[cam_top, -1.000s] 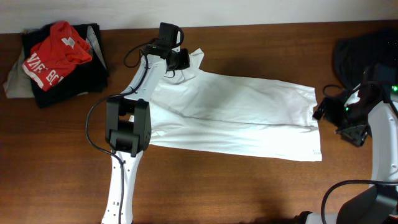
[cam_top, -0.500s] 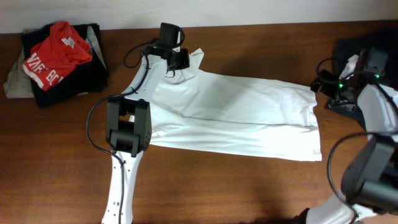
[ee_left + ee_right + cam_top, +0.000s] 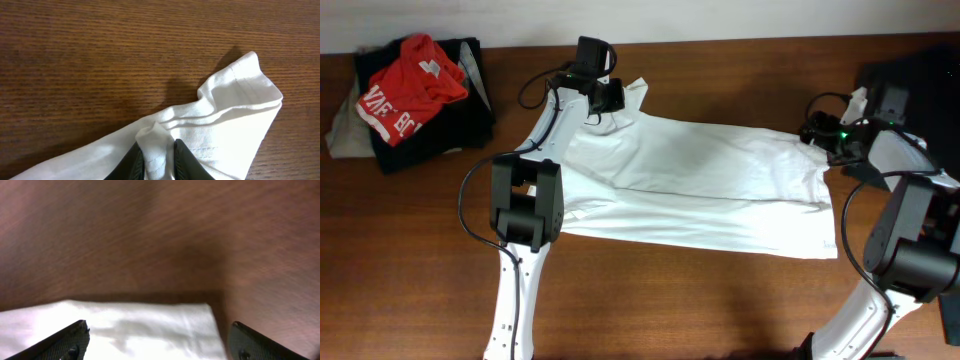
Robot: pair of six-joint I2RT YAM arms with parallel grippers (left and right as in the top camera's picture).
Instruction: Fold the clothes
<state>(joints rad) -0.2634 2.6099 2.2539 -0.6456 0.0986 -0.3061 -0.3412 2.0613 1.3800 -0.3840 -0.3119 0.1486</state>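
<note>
My right claw (image 3: 817, 135) has just swung in. A second ago it hung off beyond the shirt's right end, and now it sits over the far right corner of the white shirt (image 3: 700, 185). Its own camera gives a smeared picture, so I judge it is moving as I look. Its two fingers stand wide apart with that corner of cloth lying between them, and nothing is gripped yet.

My left claw (image 3: 156, 161) has not shifted in that time. It is clenched on a small pinch of white cloth at the far left end of the shirt, just beside a doubled flap with a stitched hem. I cannot tell whether that flap is a sleeve end or the collar.

The shirt lies spread across the middle of the table (image 3: 720, 310), long way left to right, wrinkled and in the same place as before. The red T-shirt (image 3: 410, 80) sits at the far left, well apart.

So one far corner is held and the other is lined up. By my judgement the right claw must come down and close on its corner; then both can carry the far edge toward the near one for a first fold. The cloth is thin — it may slip, or only one layer may be caught.
</note>
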